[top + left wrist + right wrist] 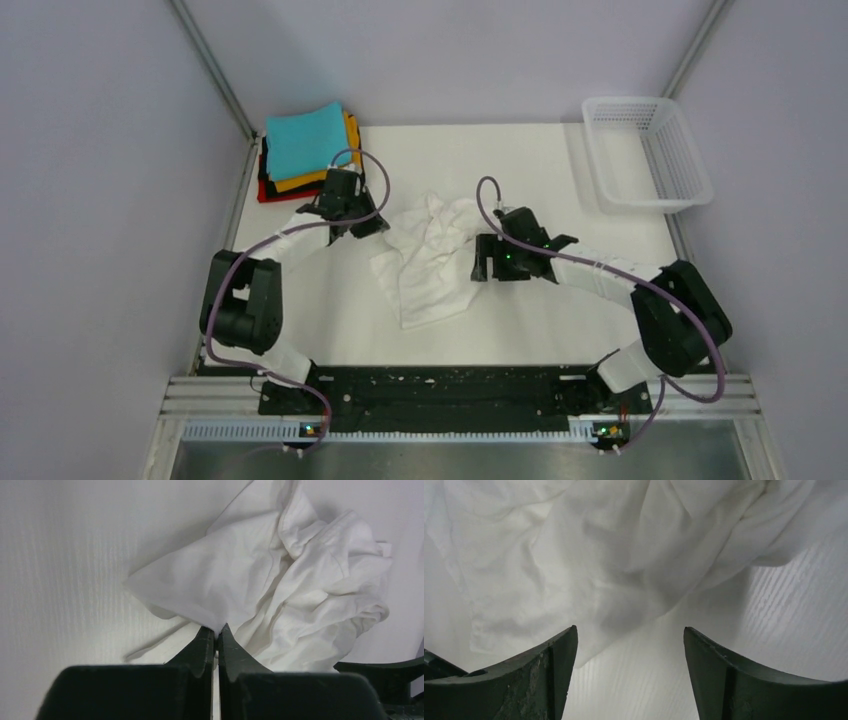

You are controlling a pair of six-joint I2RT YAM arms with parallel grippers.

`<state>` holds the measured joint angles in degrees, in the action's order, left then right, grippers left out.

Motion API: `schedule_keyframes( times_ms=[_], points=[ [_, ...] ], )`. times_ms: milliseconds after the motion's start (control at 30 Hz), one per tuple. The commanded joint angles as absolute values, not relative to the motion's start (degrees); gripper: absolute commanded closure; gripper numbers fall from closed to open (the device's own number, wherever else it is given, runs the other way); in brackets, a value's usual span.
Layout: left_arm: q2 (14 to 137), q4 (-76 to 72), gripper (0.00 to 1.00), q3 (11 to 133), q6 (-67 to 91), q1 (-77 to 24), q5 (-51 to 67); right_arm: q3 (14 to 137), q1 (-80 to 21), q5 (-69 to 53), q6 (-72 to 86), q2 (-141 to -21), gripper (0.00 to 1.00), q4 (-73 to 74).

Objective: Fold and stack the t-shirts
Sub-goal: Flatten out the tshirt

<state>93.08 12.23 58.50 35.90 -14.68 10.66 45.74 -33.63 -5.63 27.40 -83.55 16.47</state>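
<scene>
A crumpled white t-shirt (pixel 432 255) lies mid-table. My left gripper (pixel 372 227) is at its left edge, and in the left wrist view its jaws are shut on a pinch of the white t-shirt (pixel 260 580), the left gripper (pixel 218 630) tips meeting at the cloth. My right gripper (pixel 483 258) sits at the shirt's right side. In the right wrist view the right gripper (pixel 630 632) is open, with a hem of the white t-shirt (pixel 599 565) reaching in between the tips and the mat beside it. A folded stack of t-shirts (pixel 305 148), teal on top, rests at the back left.
A white mesh basket (pixel 647 150) stands at the back right corner. Grey walls close in the left and right sides. The white table mat (pixel 520 160) stretches behind the shirt.
</scene>
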Motion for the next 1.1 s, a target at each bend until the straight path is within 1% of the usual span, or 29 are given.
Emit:
schedule_keyframes(
  times_ms=[0, 33, 67, 100, 167, 200, 267, 400, 467, 600, 700, 833, 967, 1067],
  points=[
    [89.60, 11.32, 1.00, 58.84, 36.23, -14.77, 9.60, 47.48, -33.86, -7.47, 32.43, -88.56, 0.26, 6.48],
    [89.38, 11.38, 1.00, 58.95, 36.22, -14.77, 9.40, 47.75, -33.84, -7.28, 32.92, -89.84, 0.33, 6.12],
    [89.12, 11.42, 1.00, 59.04, 36.09, -14.77, 8.76, 47.89, -33.84, -7.11, 33.22, -90.56, 0.45, 4.88],
    [88.64, 11.49, 1.00, 59.20, 35.55, -14.70, 8.06, 48.01, -33.84, -6.19, 33.40, -90.95, 0.59, 4.62],
    [87.76, 12.36, 1.00, 60.26, 34.74, -14.47, 5.64, 49.27, -33.82, -2.38, 32.82, -90.71, 0.93, 7.33],
    [87.15, 13.04, 1.00, 61.54, 34.46, -14.16, 4.48, 50.31, -33.77, 0.66, 31.64, -90.07, 1.00, 10.09],
    [85.33, 13.25, 1.00, 63.21, 33.83, -13.39, 2.27, 51.95, -32.76, 7.88, 29.06, -87.48, 1.00, 15.23],
    [80.83, 11.07, 1.00, 66.46, 32.64, -12.57, -2.77, 53.55, -25.51, 6.37, 25.00, -78.41, 1.00, 18.24],
    [78.28, 9.11, 1.00, 68.03, 32.00, -12.49, -4.25, 56.67, -23.02, 7.34, 21.83, -74.35, 1.00, 20.26],
    [72.80, 1.42, 1.00, 71.26, 30.31, -12.56, -2.79, 71.59, -22.15, 10.65, 12.53, -70.86, 1.00, 27.17],
    [70.44, 0.52, 1.00, 76.70, 28.41, -12.52, -1.57, 84.12, -22.15, 10.80, 7.63, -70.96, 1.00, 31.94],
    [68.16, -2.54, 1.00, 83.19, 25.98, -12.57, 0.65, 97.84, -22.15, 11.16, 1.17, -71.17, 1.00, 35.82],
    [65.94, -3.92, 1.00, 86.29, 24.16, -12.57, 2.14, 109.68, -22.16, 11.49, -2.71, -72.61, 1.00, 41.37],
    [63.68, -3.62, 1.00, 87.24, 22.43, -12.57, 2.83, 114.47, -22.15, 7.42, -3.46, -72.58, 1.00, 44.65]
  ],
)
